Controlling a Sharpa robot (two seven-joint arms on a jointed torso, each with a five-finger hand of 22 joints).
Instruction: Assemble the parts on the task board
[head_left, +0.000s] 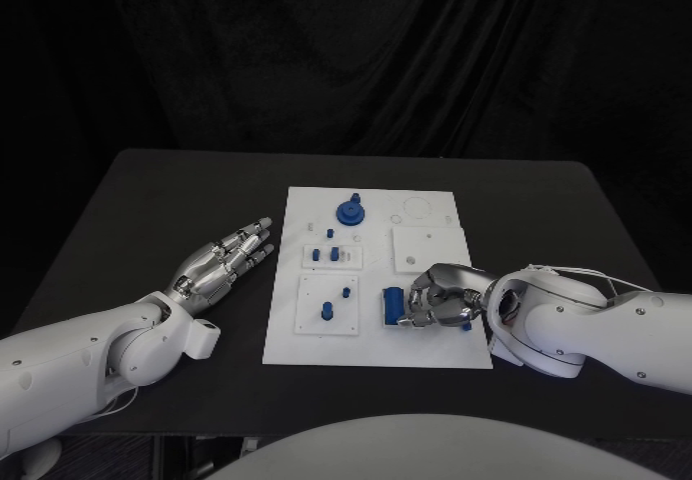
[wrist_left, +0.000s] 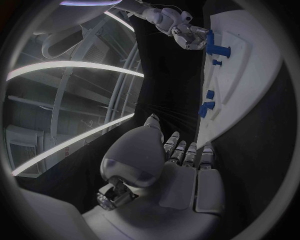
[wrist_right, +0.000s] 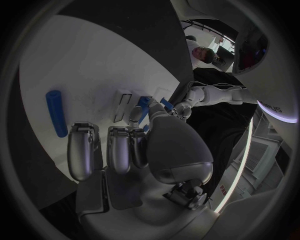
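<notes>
Lies on the board (head_left: 433, 340) near its near edge: blue rod (head_left: 392, 305), long axis running near to far. Just right of rod, hovers over board with fingers curled in, holding nothing: right hand (head_left: 441, 296). Hovers over table (head_left: 144, 200) off board's left edge, fingers straight and together: left hand (head_left: 224, 262). Stand further back: blue pegs (head_left: 335, 255), knobbed disc (head_left: 352, 212). From right wrist, rod (wrist_right: 55, 112) beyond fingertips (wrist_right: 81, 150), apart.

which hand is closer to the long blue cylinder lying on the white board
Right. The right hand sits over the task board right beside the blue cylinder. The left hand hovers over the table off the board's other edge, farther away.
</notes>
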